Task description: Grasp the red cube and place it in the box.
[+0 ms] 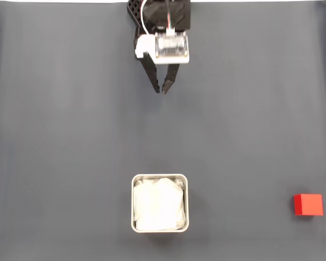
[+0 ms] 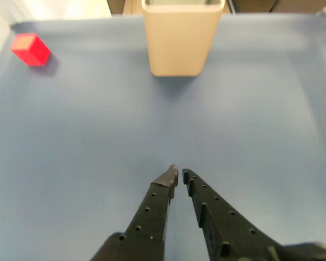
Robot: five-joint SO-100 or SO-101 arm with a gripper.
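Observation:
The red cube (image 1: 308, 204) rests on the dark mat at the lower right of the fixed view, and at the upper left of the wrist view (image 2: 30, 49). The box (image 1: 160, 178), a beige square tub lined with white paper, stands at the bottom centre of the fixed view; in the wrist view its side wall (image 2: 179, 41) shows at top centre. My gripper (image 1: 162, 89) hangs near the top centre, far from both, its black fingertips almost touching and nothing between them. The wrist view shows the same shut gripper (image 2: 179, 173) over bare mat.
A dark grey mat (image 1: 70, 136) covers the table. Its far edge and a pale surface run along the top of the fixed view. The arm's wrist shows at top centre.

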